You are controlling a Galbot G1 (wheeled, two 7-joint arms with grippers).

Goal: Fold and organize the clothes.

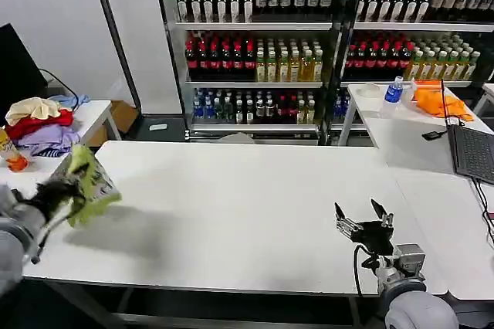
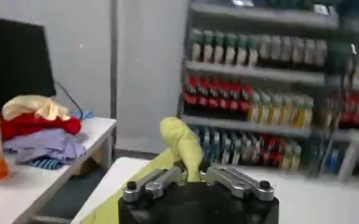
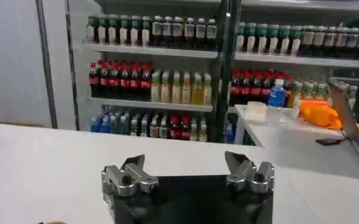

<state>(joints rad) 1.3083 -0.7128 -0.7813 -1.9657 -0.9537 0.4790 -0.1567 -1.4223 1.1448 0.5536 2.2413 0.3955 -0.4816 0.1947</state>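
Observation:
The lime yellow-green T-shirt [image 1: 91, 178] is bunched into a folded bundle with a whitish print showing, held above the left end of the white table [image 1: 231, 205]. My left gripper [image 1: 71, 188] is shut on it. In the left wrist view a fold of the shirt [image 2: 182, 146] rises from between the closed jaws of the left gripper [image 2: 191, 176]. My right gripper [image 1: 363, 215] stands open over the table's front right, nothing between its fingers; the right wrist view shows the right gripper [image 3: 188, 167] with its jaws wide apart.
A heap of cream, red and lilac garments [image 1: 40, 124] lies on a side table at far left, an orange bottle [image 1: 9, 151] beside it. At back right a table holds an orange cloth [image 1: 436, 101], a blue-capped bottle [image 1: 394, 89] and a laptop [image 1: 471, 151]. Drink shelves [image 1: 255, 43] stand behind.

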